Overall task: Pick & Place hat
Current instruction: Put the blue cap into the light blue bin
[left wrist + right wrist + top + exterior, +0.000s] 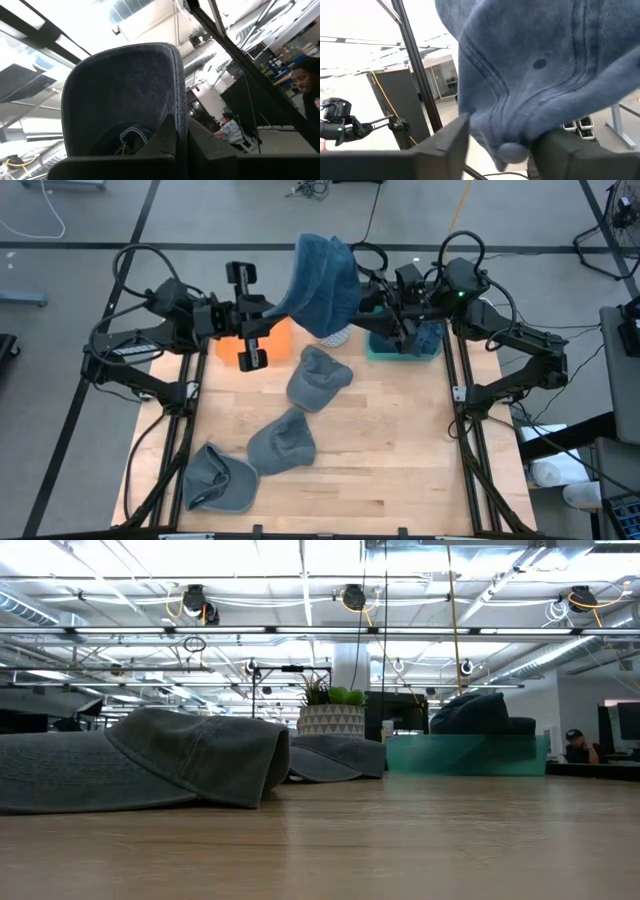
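Observation:
A blue hat hangs high in the air over the table's far edge, between my two grippers. My left gripper comes at it from the left and is shut on its brim. My right gripper comes from the right, with the hat's bunched crown in the gap between its fingers. Three grey hats lie flat on the wooden table. Neither gripper shows in the low view. My left gripper pinches the edge of the blue hat's brim between its two fingers, which slant upward from the table's left side. The brim stands up beyond the fingers, clear of the table. My right gripper has the crown's bunched cloth around the top button between its two fingers. It comes roughly level from the table's right side. The cloth reaches only one finger, and the hat is clear of the table.
An orange box stands at the far left of the table and a teal bin with blue cloth at the far right. A white plant pot stands between them. The table's near right part is bare wood.

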Action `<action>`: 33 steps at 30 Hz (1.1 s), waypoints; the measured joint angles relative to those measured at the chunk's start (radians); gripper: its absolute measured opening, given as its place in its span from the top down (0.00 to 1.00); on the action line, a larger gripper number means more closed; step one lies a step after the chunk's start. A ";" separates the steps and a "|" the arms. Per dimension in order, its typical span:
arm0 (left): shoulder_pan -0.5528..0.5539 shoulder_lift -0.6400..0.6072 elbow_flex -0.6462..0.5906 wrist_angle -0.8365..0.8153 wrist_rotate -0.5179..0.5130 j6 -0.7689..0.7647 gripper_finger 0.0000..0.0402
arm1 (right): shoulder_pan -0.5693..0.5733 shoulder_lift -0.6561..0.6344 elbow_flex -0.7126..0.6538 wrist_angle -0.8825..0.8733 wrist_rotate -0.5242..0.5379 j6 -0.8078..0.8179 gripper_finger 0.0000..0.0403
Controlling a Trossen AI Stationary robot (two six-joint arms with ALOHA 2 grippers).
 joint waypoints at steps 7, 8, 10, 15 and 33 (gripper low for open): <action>0.000 0.000 0.000 0.000 -0.012 0.010 0.98 | 0.000 0.000 0.000 -0.003 0.000 -0.018 0.92; 0.000 0.000 0.000 0.000 -0.018 0.010 0.98 | 0.000 0.000 0.000 -0.003 0.000 -0.030 0.93; 0.000 0.000 0.000 -0.004 -0.028 -0.002 0.95 | 0.000 0.000 0.000 -0.003 0.000 -0.035 0.93; 0.000 0.000 0.000 -0.027 -0.084 -0.132 0.82 | 0.008 0.000 0.000 0.003 -0.003 -0.057 0.93; 0.000 -0.023 0.001 -0.487 -0.291 -0.367 0.28 | 0.013 -0.131 -0.001 -0.040 0.004 -0.098 0.93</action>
